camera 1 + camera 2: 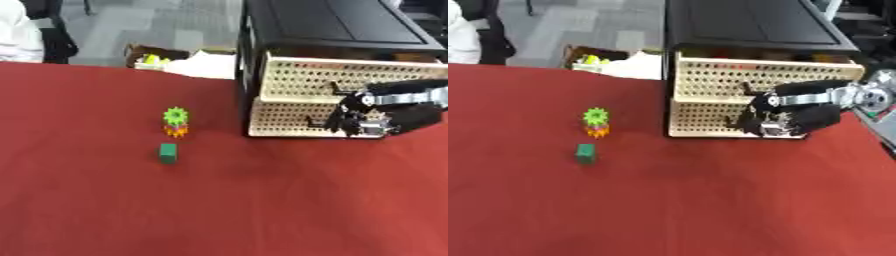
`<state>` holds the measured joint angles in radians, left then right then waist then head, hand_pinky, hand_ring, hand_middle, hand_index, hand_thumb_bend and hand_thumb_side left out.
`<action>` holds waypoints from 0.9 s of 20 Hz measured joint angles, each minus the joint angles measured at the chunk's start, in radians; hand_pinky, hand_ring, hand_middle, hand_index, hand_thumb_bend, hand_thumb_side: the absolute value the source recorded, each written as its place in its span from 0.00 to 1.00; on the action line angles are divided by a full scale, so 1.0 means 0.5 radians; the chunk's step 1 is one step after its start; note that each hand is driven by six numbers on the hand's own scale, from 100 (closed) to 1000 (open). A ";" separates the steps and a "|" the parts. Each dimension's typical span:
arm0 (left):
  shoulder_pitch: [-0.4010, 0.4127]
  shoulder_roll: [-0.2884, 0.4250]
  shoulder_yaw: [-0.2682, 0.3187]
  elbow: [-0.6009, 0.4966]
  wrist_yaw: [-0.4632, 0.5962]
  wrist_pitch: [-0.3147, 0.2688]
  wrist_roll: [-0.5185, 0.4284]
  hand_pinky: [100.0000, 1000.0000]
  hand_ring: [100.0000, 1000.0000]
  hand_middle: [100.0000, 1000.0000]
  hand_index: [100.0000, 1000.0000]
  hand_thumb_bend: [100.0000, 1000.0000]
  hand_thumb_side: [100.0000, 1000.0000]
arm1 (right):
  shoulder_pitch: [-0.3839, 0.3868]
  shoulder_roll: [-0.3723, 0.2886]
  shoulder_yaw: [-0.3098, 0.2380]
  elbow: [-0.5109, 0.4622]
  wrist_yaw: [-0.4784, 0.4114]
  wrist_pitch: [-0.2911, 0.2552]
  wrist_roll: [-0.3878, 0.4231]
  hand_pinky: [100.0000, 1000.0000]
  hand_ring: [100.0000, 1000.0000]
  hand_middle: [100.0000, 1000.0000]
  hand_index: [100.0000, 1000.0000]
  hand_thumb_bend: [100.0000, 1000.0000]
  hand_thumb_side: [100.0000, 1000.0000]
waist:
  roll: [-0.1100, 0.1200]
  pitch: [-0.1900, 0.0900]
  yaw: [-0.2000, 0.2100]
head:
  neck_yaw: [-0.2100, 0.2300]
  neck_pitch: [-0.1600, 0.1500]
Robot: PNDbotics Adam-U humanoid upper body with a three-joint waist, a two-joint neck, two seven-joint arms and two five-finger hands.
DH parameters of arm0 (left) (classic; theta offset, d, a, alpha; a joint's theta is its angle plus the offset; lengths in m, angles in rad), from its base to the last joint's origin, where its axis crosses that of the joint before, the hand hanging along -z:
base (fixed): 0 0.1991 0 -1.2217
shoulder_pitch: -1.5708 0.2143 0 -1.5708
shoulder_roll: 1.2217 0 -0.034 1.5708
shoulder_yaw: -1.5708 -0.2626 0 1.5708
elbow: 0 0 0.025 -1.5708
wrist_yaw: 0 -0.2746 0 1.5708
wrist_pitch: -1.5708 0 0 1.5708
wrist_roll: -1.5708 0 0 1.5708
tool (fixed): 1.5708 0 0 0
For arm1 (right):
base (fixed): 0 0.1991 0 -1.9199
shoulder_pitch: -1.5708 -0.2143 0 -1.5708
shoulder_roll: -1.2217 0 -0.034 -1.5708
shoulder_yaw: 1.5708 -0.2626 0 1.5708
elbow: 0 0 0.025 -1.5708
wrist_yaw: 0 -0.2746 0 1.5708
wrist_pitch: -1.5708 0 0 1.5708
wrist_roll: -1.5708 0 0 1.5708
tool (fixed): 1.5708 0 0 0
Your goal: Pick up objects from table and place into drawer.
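The drawer unit [332,75], black with two cream perforated drawer fronts, stands on the red bench [262,210] toward 1 o'clock. The upper front [297,75] sits a little out from the black frame, and coloured things show in the gap behind it in the right eye view, too small to make out. The right hand [767,117] comes in from 3 o'clock and lies against the lower front [280,120], its dark fingers [752,111] curled at the perforated face; whether they hold a handle I cannot tell. Well apart from the unit, toward 9 o'clock of it, the loose things lie on the bench: a green gear [176,116] stacked above an orange gear [177,131], and a green block [167,153] near them, further toward 6 o'clock. Beyond the bench's far edge, at 12 o'clock, a box [153,56] with yellow contents and white paper [206,65] lie on the grey floor.
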<state>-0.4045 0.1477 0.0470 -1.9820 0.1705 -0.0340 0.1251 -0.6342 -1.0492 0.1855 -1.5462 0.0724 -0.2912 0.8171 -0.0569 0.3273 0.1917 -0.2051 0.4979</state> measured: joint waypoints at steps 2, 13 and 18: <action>0.000 0.000 0.000 0.000 0.000 -0.002 -0.003 0.57 0.57 0.56 0.77 0.00 1.00 | -0.004 0.002 0.000 0.010 0.002 -0.003 -0.003 0.39 0.58 0.65 0.83 0.00 1.00 | 0.000 0.003 0.002 | 0.000 -0.005; -0.001 -0.001 0.000 0.000 -0.007 0.001 -0.015 0.57 0.57 0.56 0.77 0.00 1.00 | -0.052 0.026 -0.004 0.077 0.002 0.002 -0.010 0.39 0.57 0.64 0.83 0.00 1.00 | -0.001 0.025 0.029 | 0.000 -0.023; -0.001 -0.001 0.000 0.000 -0.008 -0.001 -0.018 0.57 0.57 0.56 0.77 0.00 1.00 | -0.036 0.032 -0.007 0.081 0.009 -0.007 -0.009 0.39 0.57 0.64 0.83 0.00 1.00 | -0.001 0.025 0.024 | 0.001 -0.023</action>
<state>-0.4050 0.1473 0.0470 -1.9820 0.1666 -0.0347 0.1161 -0.6521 -1.0333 0.1818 -1.5057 0.0771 -0.2947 0.8124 -0.0575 0.3397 0.2037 -0.2048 0.4863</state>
